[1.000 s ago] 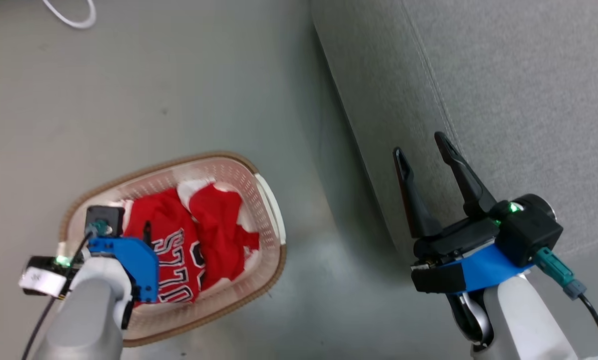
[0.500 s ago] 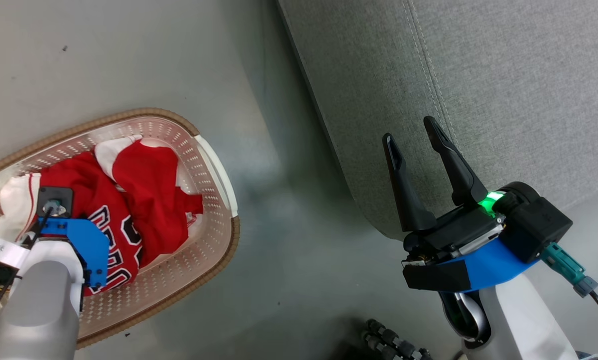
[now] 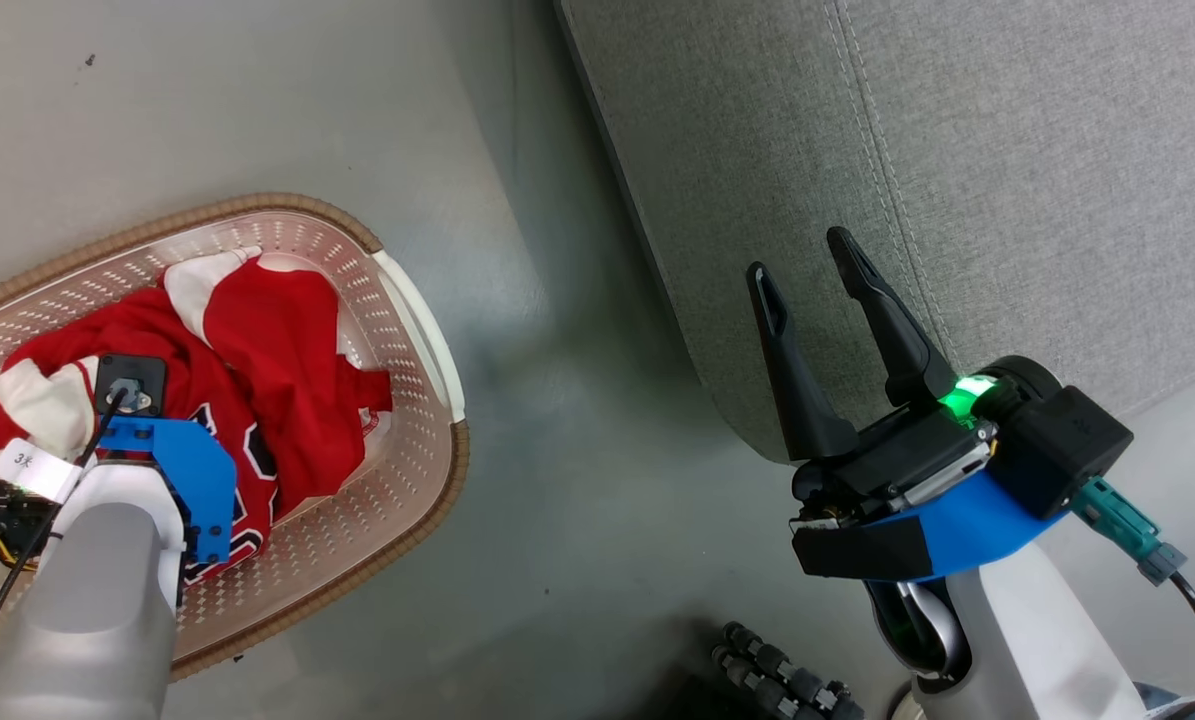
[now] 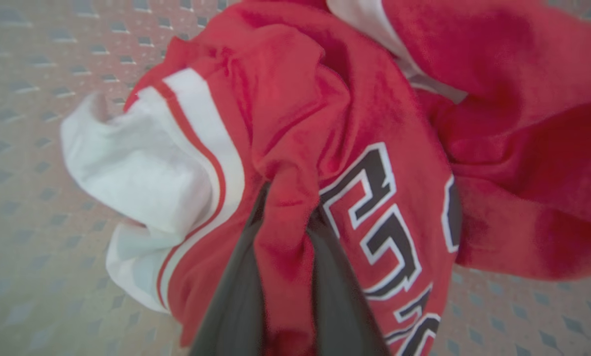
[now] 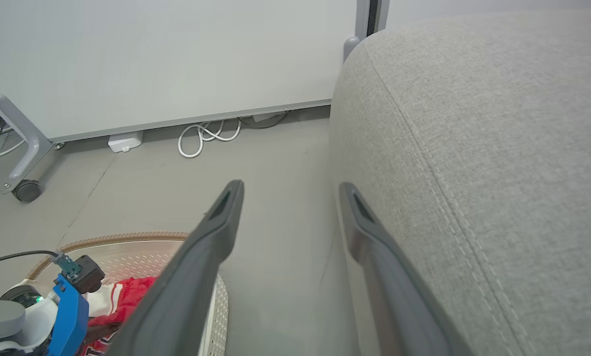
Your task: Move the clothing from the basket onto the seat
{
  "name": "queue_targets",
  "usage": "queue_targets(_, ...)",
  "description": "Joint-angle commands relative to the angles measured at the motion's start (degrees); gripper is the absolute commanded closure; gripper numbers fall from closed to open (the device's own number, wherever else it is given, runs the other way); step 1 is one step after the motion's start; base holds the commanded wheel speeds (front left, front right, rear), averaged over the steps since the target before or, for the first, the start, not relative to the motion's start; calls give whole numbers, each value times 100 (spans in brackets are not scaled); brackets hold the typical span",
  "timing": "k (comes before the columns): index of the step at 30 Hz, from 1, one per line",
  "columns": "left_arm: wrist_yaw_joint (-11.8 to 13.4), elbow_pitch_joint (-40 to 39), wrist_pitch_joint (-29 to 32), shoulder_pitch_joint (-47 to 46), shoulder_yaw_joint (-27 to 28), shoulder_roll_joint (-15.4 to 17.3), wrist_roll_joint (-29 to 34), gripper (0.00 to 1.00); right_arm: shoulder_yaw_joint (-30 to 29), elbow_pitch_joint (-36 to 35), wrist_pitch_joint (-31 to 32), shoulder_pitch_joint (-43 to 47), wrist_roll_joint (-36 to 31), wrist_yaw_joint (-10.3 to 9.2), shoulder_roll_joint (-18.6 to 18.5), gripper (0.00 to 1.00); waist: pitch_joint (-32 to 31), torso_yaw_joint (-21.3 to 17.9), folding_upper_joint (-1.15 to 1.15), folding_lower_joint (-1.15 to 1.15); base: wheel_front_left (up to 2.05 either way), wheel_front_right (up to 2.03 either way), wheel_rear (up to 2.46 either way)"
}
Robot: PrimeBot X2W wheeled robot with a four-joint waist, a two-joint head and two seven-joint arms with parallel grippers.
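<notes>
left gripper [image 4: 285, 198] down in the basket [image 3: 427, 330], fingers [image 4: 236, 277] pinched on a fold of the red jersey [image 4: 374, 148], right gripper [image 3: 797, 255] spread wide and empty, beside the edge of the grey seat [image 3: 1007, 150]

Jersey [image 4: 374, 163], heaped before, now a pinched fold in left hand [image 4: 288, 217].

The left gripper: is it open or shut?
Shut on the jersey: the left gripper pinches a red fold between its two fingers.

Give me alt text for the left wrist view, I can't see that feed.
The left gripper pinches a fold of the red jersey between its two dark fingers, above the perforated basket floor. More red cloth bunches at upper right.
</notes>
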Motion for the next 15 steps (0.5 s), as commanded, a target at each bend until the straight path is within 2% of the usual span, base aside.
queue_targets(1, -38, -13, 11, -79, -1, -34, -46, 100, 1, 12, -22, -76, 10, 3, 0, 0, -20, 17, 0, -1, 0, 0, 0)
queue_targets(7, -97, -51, -111, -49, 7, -151, -180, 100, -85, 87, -23, -54, -71, 3, -1, 0, -171, 139, 0, -1, 0, 0, 0)
queue_targets(12, -202, -19, -339, 105, 72, -374, -375, 100, -89, 236, -23, -36, -144, 3, -3, 0, -646, 347, 0, -1, 0, 0, 0)
queue_targets(15, -425, 76, -538, 204, 114, -476, -539, 100, -101, 364, -22, 24, -224, 3, -4, 0, -1079, 536, 0, -1, 0, 0, 0)
